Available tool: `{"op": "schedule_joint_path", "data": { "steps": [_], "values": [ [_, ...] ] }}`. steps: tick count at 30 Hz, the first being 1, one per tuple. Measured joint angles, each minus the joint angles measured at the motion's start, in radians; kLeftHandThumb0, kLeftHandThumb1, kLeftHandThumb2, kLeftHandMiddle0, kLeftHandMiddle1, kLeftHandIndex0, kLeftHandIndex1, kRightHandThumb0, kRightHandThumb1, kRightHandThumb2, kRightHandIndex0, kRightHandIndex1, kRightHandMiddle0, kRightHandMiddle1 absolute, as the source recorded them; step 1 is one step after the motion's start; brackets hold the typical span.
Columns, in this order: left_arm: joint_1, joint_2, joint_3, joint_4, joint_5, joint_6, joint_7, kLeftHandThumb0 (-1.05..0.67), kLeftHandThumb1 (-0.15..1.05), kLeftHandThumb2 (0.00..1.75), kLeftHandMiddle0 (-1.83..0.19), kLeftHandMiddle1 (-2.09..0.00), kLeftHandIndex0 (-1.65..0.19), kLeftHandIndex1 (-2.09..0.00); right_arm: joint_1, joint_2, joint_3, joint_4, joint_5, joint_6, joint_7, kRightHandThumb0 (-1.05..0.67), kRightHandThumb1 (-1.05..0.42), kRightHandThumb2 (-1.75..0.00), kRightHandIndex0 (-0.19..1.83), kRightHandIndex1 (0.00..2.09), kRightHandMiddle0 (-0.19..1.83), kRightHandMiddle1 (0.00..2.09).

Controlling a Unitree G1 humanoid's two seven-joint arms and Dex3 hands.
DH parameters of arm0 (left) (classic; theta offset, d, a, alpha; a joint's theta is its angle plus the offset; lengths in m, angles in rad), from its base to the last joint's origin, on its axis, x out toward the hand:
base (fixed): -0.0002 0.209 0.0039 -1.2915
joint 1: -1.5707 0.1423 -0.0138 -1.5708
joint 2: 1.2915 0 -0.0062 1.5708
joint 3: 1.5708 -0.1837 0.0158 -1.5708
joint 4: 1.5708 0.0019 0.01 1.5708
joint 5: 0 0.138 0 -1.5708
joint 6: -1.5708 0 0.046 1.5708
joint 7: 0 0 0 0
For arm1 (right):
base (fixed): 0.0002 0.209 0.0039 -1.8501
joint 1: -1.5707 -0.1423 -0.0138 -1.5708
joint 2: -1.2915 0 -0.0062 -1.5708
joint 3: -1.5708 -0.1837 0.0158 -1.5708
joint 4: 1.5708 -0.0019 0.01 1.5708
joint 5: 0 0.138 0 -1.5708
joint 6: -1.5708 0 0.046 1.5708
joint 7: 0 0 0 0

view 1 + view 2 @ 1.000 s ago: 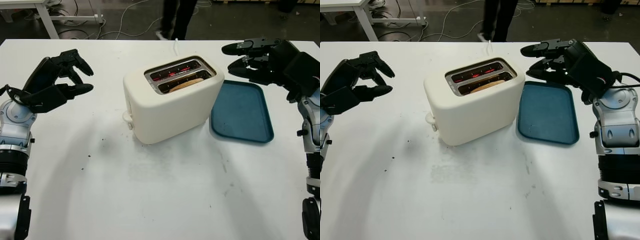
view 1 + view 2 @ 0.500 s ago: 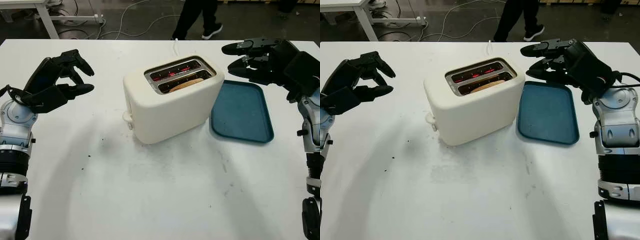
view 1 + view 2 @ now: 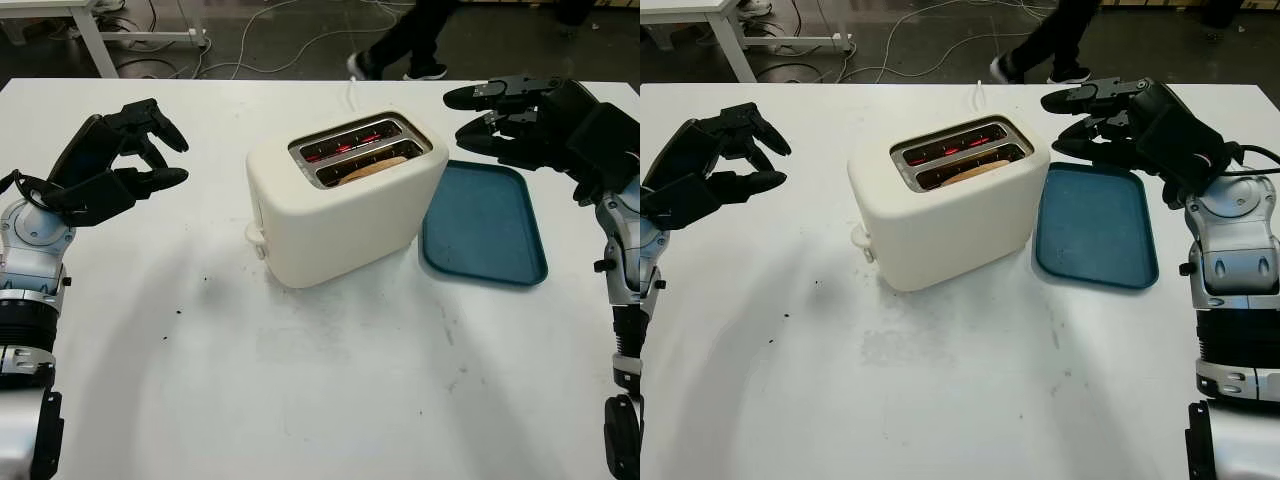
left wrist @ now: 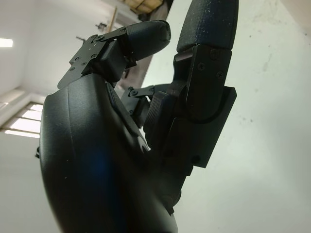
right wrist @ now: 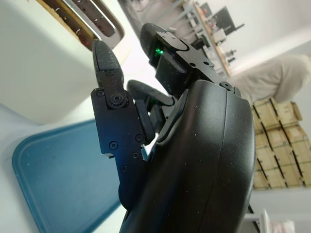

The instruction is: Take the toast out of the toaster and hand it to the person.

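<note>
A cream two-slot toaster point(image 3: 345, 205) stands in the middle of the white table, its heating wires glowing red. A slice of toast point(image 3: 374, 168) sits low in the nearer slot, its brown top edge showing. My left hand point(image 3: 135, 155) hangs above the table far to the left of the toaster, open and holding nothing. My right hand point(image 3: 492, 115) hovers to the right of the toaster, over the far end of the blue tray point(image 3: 485, 225), open as well. A person's legs and shoes point(image 3: 405, 40) cross the floor beyond the table's far edge.
The blue tray lies flat beside the toaster's right end. The toaster's cord point(image 3: 351, 92) runs off the table's far edge. A white table leg point(image 3: 92, 38) and cables lie on the floor at the back left. Small dark crumbs point(image 3: 205, 280) dot the tabletop.
The person's legs beyond the table have moved to the right. Both of my hands and the toaster stay where they were.
</note>
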Motion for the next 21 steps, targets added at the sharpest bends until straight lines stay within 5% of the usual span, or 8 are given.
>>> {"op": "schedule_joint_path", "data": {
  "steps": [21],
  "values": [
    [0.0, 0.0, 0.0, 0.0, -0.007, -0.001, 0.0, -1.05, 0.92, 0.25, -0.62, -1.38, -0.43, -1.39, 0.0, 0.0, 0.0, 0.002, 0.001, -0.001, 0.0, -0.36, -0.87, 0.0, 0.43, 0.94, 0.79, 0.01]
  ]
}}
